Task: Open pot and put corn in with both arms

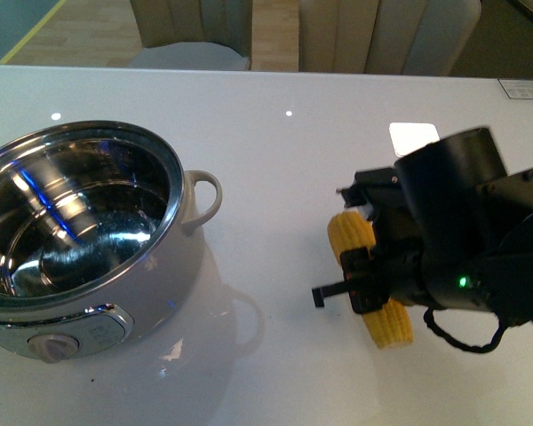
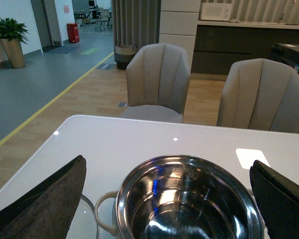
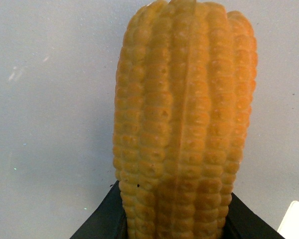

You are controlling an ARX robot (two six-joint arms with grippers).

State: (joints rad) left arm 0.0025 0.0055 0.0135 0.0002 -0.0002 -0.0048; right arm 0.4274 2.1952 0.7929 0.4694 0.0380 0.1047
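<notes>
In the front view's lower right the right gripper pinches the corn around its middle; the open pot sits at the left; the left gripper, spread wide, faces it.

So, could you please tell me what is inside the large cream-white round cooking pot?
The cream-white pot holds nothing visible, only reflections on shiny steel; its near rim hides the closest inner wall. The yellow corn cob is outside, in the right gripper.

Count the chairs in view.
2. One chair stands beyond the table's far edge, left of centre; the other chair is to its right. More may sit out of frame.
</notes>
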